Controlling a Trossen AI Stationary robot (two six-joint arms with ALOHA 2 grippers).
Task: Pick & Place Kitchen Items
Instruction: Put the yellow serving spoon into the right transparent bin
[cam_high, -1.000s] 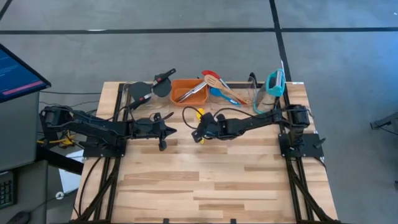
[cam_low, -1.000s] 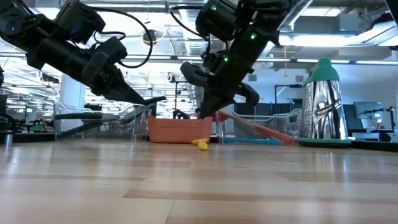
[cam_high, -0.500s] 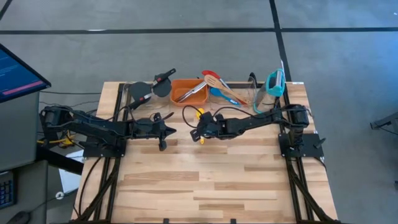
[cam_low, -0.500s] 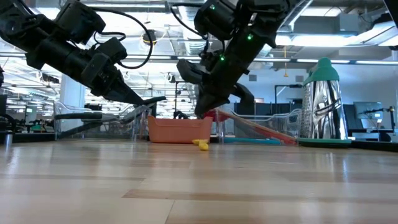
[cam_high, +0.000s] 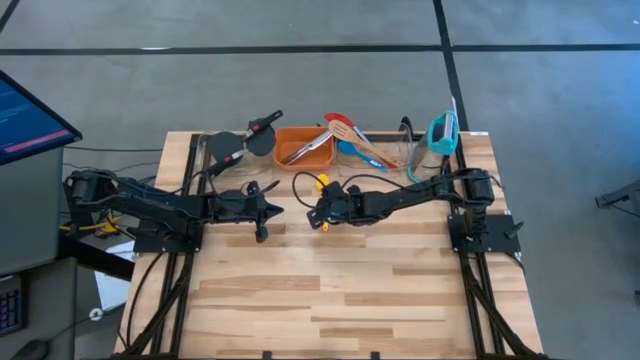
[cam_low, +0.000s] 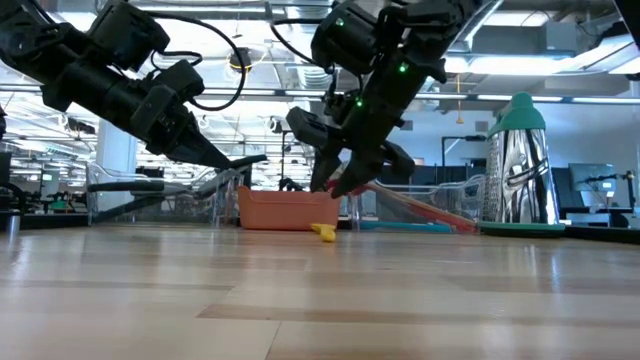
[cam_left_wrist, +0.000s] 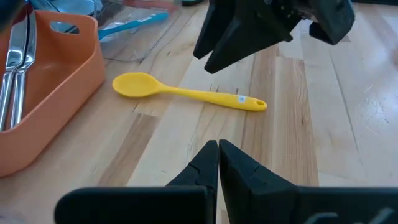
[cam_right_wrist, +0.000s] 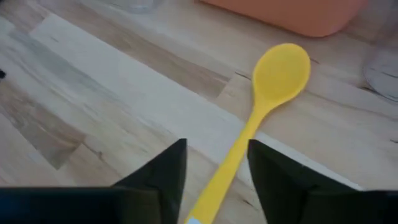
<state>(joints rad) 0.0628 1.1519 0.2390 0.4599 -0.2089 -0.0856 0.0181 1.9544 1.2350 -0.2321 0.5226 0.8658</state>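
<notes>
Lying flat: one yellow spoon (cam_left_wrist: 186, 93); two grippers hover nearby.

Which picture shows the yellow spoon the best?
The left wrist view: the whole yellow spoon lies flat on the table, bowl to handle tip. The right wrist view cuts off the handle end. The high view shows a small yellow bit beside the right gripper; the low view, a small yellow lump.
</notes>
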